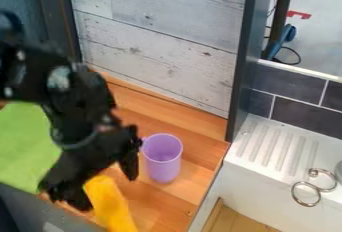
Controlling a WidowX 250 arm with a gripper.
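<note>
Gripper (108, 193) wide open, nothing clamped, yellow item (110, 206) showing between its fingers. Purple cup (162, 163) upright just beside it, right in view; green cloth (25, 148) to its left in view.

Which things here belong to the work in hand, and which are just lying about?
Likely in hand, judging by nearness:
- gripper, open over the yellow thing
- yellow thing
- cup, perhaps

Seemingly just lying about:
- green cloth
- metal rings, right of the cup in view
</note>
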